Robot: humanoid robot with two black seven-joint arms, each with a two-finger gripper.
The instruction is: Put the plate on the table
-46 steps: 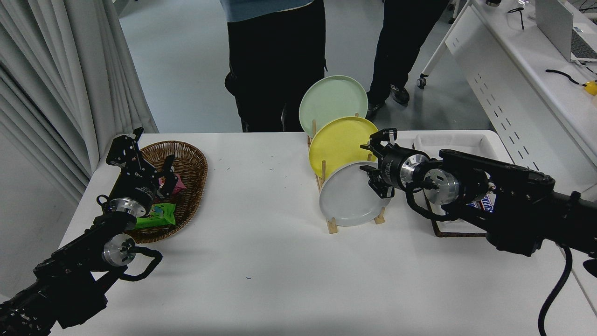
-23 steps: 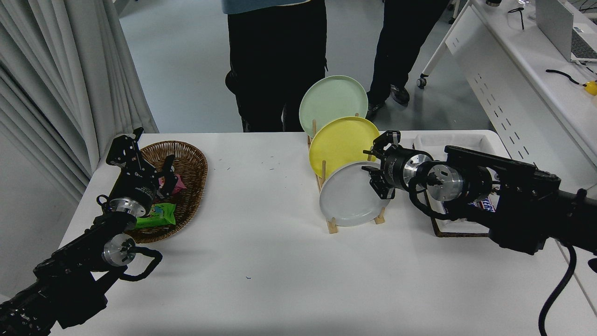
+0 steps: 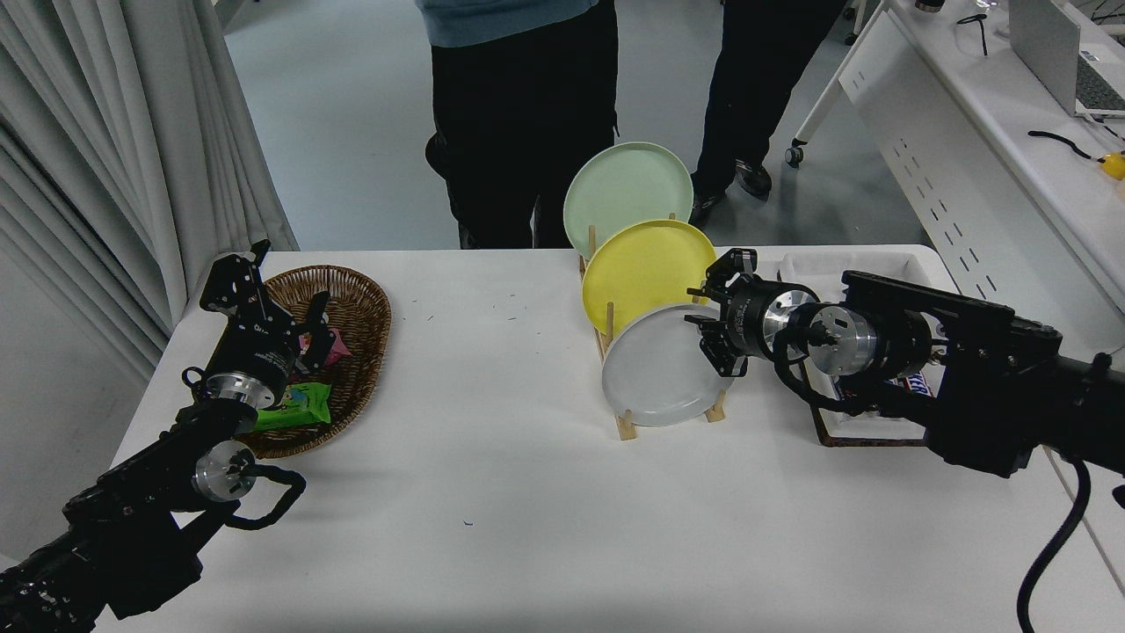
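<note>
A light grey plate (image 3: 657,369) stands on edge in the front slot of a wooden rack (image 3: 626,428) on the white desk (image 3: 527,492), with a yellow plate (image 3: 642,268) behind it in the rack and a pale green plate (image 3: 626,189) behind that. The right gripper (image 3: 719,316) reaches in from the rack's right, its jaws spread apart at the grey plate's upper right rim; whether they touch it cannot be told. A white tray (image 3: 848,264) lies right of the rack, largely hidden under the arm. Well left of the rack, the left gripper (image 3: 264,303) is parked over a wicker basket (image 3: 360,325) of snack packets, jaws open and empty. Two people (image 3: 523,114) stand beyond the rack at the desk's far side
</note>
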